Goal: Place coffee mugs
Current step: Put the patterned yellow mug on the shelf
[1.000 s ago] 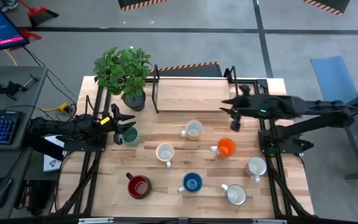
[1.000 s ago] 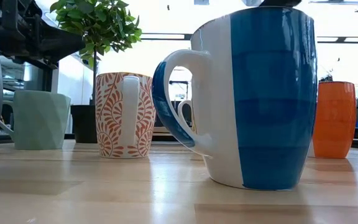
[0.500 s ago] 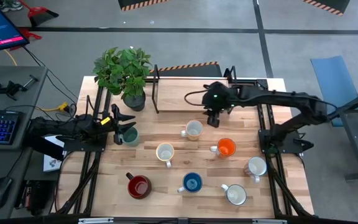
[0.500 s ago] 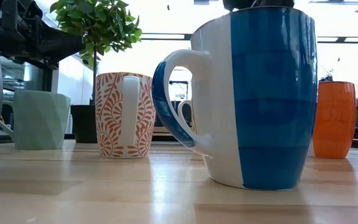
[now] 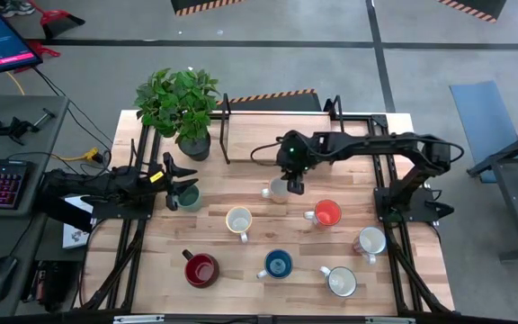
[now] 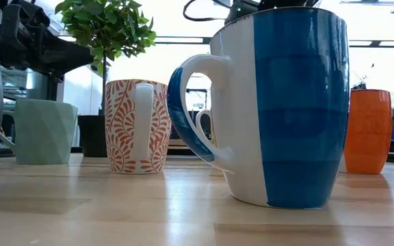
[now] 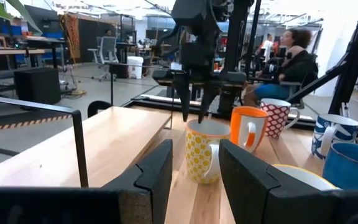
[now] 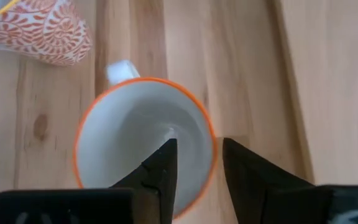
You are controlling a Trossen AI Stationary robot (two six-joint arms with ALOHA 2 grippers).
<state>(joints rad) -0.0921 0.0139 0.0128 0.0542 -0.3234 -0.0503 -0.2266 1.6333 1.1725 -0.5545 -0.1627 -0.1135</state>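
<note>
Fingers of the right tool (image 5: 293, 184) pointed straight down, parted, just above the rim of a yellow mug (image 7: 202, 151) near the table's (image 5: 268, 247) centre. The left tool (image 5: 171, 177) waited at nine o'clock, released, beside a green mug (image 5: 188, 196).

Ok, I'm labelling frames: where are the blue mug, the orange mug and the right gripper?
blue mug (image 6: 299, 102), low view, its blue side wall.
orange mug (image 5: 328, 214), high view, its opening.
right gripper (image 7: 194, 115), left wrist view, midway between its fingertips.
</note>
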